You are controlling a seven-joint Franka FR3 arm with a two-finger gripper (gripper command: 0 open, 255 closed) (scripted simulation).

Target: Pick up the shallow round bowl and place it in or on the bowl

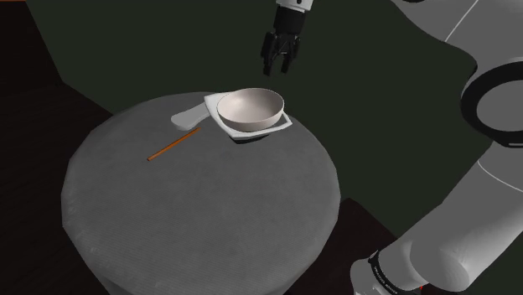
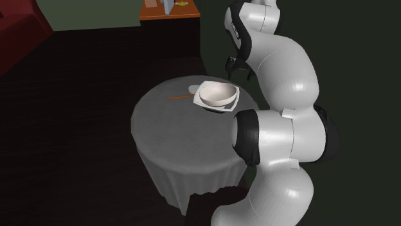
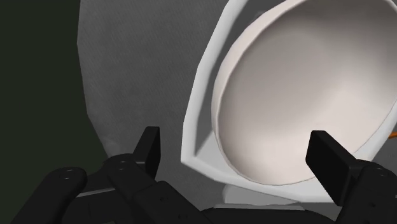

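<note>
**A:** Where is the shallow round bowl (image 1: 250, 107)?

**B:** It sits upright with its mouth facing up, nested in the white squarish bowl (image 1: 283, 126). Both are near the rim of the round grey worktop (image 1: 201, 209). Being round, it shows no long axis.

**A:** And the end effector (image 1: 277, 69)?

**B:** It hangs above the bowls, a little past them. Its fingers (image 3: 149, 146) are apart and clasp nothing.

**A:** What else is there?

**B:** A thin orange stick (image 1: 173, 146) lies slantwise, one end toward the bowls. A flat white piece (image 1: 189, 118) lies just beside the squarish bowl.

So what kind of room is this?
Probably a living or dining room at home: a round grey table with a white round bowl, an orange-brown cabinet behind, maybe a red sofa.
</note>
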